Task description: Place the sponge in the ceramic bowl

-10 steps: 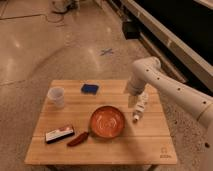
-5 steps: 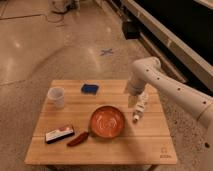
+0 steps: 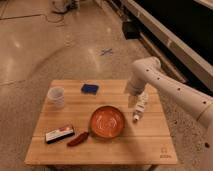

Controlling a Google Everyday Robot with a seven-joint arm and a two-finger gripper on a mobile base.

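Observation:
A blue sponge (image 3: 90,89) lies flat near the far edge of the wooden table (image 3: 145,150), left of centre. An orange ceramic bowl (image 3: 107,122) sits in the middle of the table, nothing inside it. My white gripper (image 3: 136,116) hangs from the arm (image 3: 150,75) on the right, pointing down just right of the bowl's rim, well away from the sponge.
A white cup (image 3: 57,97) stands at the table's left side. A flat white and black packet (image 3: 59,134) lies at the front left, with a red chili pepper (image 3: 79,139) beside it. A dark wall base runs along the right.

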